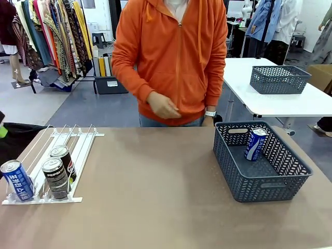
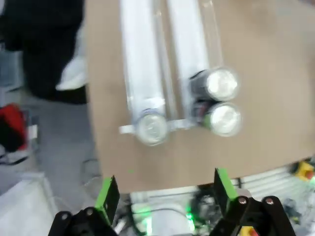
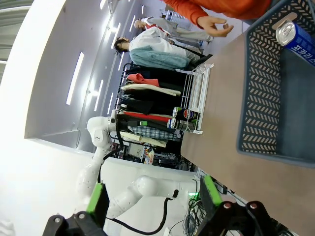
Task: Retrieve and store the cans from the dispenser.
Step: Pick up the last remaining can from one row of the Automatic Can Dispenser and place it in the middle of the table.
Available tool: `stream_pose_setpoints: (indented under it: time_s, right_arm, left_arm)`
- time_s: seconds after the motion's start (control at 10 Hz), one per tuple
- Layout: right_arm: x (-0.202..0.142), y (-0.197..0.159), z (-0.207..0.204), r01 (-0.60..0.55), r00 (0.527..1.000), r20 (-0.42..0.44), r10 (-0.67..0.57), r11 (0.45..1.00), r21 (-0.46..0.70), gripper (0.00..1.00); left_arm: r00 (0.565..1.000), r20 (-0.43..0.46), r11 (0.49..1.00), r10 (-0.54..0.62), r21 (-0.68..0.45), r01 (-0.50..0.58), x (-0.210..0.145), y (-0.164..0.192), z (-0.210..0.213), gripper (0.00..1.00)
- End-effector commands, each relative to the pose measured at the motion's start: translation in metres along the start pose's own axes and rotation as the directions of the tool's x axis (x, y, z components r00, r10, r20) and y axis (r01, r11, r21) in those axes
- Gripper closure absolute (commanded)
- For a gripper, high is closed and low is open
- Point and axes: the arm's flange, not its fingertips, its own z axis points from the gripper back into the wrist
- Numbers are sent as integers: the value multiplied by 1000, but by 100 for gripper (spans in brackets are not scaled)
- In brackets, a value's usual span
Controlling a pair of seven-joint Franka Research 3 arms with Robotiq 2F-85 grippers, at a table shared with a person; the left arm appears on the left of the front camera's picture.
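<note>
I see the big brown table (image 1: 155, 207) in the front view. A person in an orange hoodie (image 1: 171, 57) stands at the far side. One hand (image 1: 163, 106) is held in front of the person's tummy, and it is not touching anything on the table.

On the right side of the table sits a dark grey basket (image 1: 262, 184). A blue can (image 1: 255, 143) is inside it. That can is tilted and sits by the far wall of the basket.

On the left side of the table lies the white dispenser (image 1: 78, 136). Its low end points toward my side. A second blue can (image 1: 17, 180) sits in the left lane, right down at the low end. Two black cans (image 1: 55, 178) sit in a lane further right. They are one behind the other and they touch.

In the left wrist view, the left gripper (image 2: 165, 187) is let go, with its green fingers wide apart. Nothing is between them. The three silver can tops lie past the fingers, well apart from them.

In the right wrist view, the right gripper (image 3: 152, 191) is let go too, fingers wide apart, holding nothing. The basket is far past its fingers.
</note>
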Motion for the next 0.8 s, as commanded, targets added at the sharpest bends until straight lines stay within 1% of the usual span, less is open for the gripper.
stream_pose_setpoints:
  time_s: [0.0,0.1,0.4,0.5,0.6,0.7]
  right_arm:
    - [3,5,0,-6,1000,7,6,1000,12,0]
    - [3,5,0,-6,1000,7,6,1000,12,0]
    - [3,5,0,-6,1000,7,6,1000,12,0]
    - [3,5,0,-6,1000,7,6,1000,12,0]
    - [3,5,0,-6,1000,7,6,1000,12,0]
    - [3,5,0,-6,1000,7,6,1000,12,0]
  left_arm:
    - [982,-185,904,-18,418,96,9,-4,-14,0]
    - [1000,0,1000,0,0,0,0,0,0,0]
    - [1000,0,1000,0,0,0,0,0,0,0]
    - [1000,-25,998,-13,61,14,2,-3,-4,0]
    - [999,-32,996,-40,79,43,5,-6,-11,0]
    - [999,-31,994,5,107,-1,11,-6,-22,0]
